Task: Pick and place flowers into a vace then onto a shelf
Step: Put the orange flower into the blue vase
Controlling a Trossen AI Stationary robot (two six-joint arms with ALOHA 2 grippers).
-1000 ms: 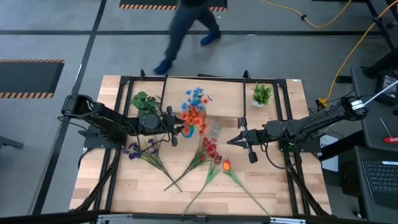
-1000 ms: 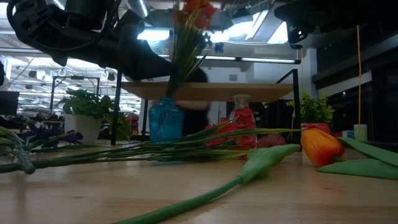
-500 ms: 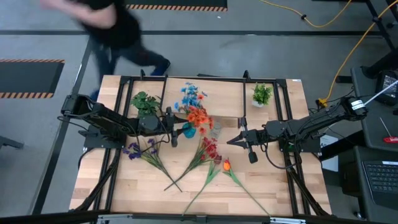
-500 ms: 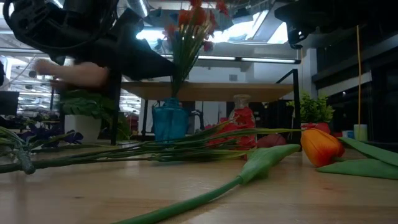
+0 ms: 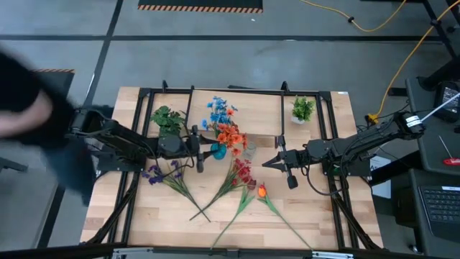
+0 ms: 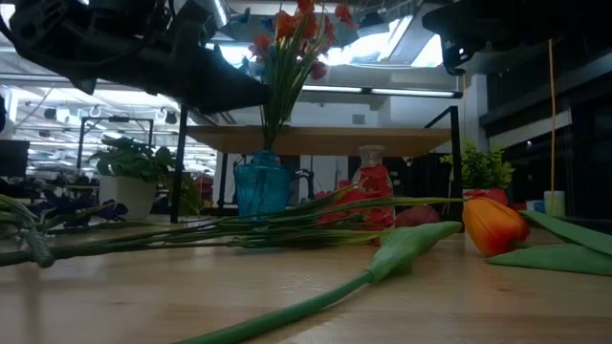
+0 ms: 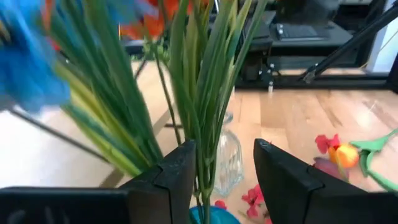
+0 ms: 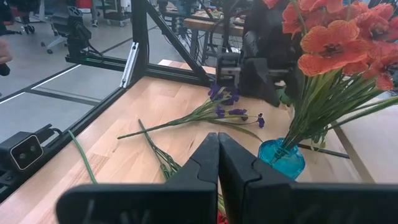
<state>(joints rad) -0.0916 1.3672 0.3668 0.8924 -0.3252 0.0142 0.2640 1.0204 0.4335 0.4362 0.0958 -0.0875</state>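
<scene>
Standing in a small blue glass vase (image 5: 218, 152), the orange and blue artificial flowers (image 7: 199, 106) have their green stems between the left gripper (image 7: 222, 177)'s parted fingers (image 7: 177, 174), not clamped. Right gripper (image 5: 272, 163) waits nearby above the wooden tabletop (image 5: 316, 208), fingers pressed together.

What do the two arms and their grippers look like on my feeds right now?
Both arms are dark, nearly black, jointed links with boxy wrist housings. The left gripper has two broad, flat, matte dark fingers with angular bevelled edges. The right gripper has the same dark wedge-shaped fingers. From above, both grippers look slim and dark. No markings are legible.
</scene>
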